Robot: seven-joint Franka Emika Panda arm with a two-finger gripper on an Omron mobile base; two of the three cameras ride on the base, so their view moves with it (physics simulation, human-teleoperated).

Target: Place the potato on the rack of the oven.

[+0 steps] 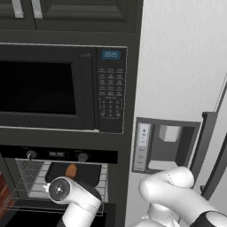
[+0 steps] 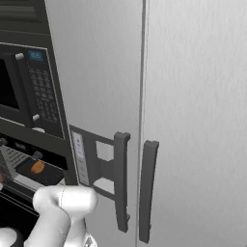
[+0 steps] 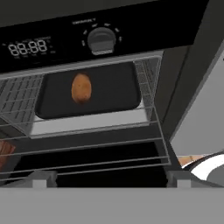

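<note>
The small oval orange-brown potato [image 3: 81,88] lay on a flat black rectangular tray [image 3: 113,94], left of the tray's middle in the hand view, touching nothing else. The tray rested on the silvery wire-grid rack [image 3: 148,83], whose thin parallel bars showed past both ends of the tray and whose raised wire front rails crossed below it. The rack sat in the open cavity of the black built-in oven [image 3: 131,26], under a dark control strip bearing a round dark grey knob [image 3: 101,40] and a pale digital display [image 3: 28,47]. The gripper [image 3: 110,178] was well clear of the potato, its two dark fingertips [image 3: 43,178] spread wide apart and holding nothing. In the left base view, a black microwave with a keypad [image 1: 111,88] stood above the oven; a grey refrigerator with dark vertical handles [image 2: 147,190] stood to the right.
</note>
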